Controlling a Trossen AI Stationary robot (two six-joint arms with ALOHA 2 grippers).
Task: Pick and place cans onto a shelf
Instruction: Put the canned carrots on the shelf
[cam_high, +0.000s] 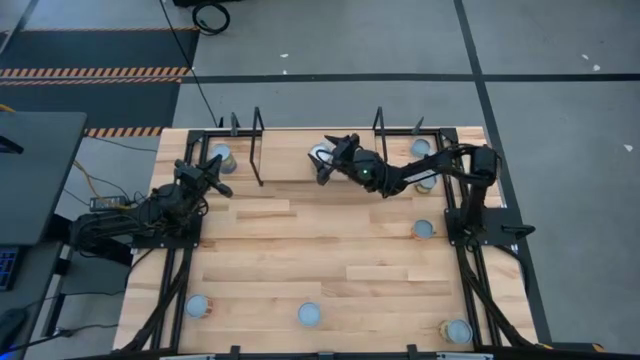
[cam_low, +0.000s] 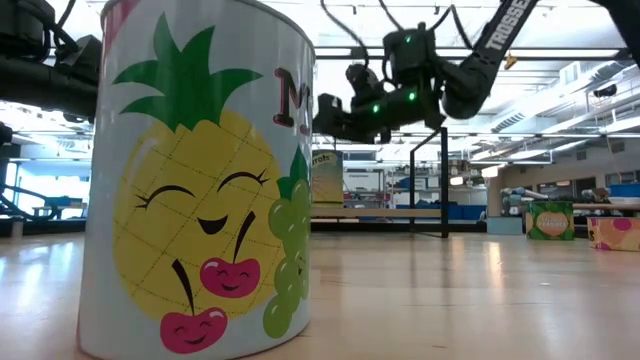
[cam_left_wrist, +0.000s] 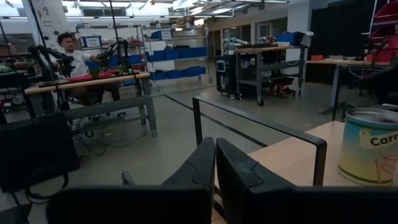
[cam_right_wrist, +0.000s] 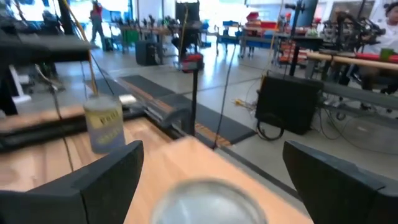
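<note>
The shelf lies along the table's far edge, a light-wood board in a black frame with upright posts. A can stands on the table past its left end and a can past its right end. A third can stands upright near the middle. My right gripper is open above this can, one finger on either side of its round top without touching it. My left gripper is shut and empty just near of the left can; the middle can shows in the left wrist view.
More cans stand on the table: two at the right and three along the near edge. The middle one fills the low view. The shelf's left post stands between the two grippers.
</note>
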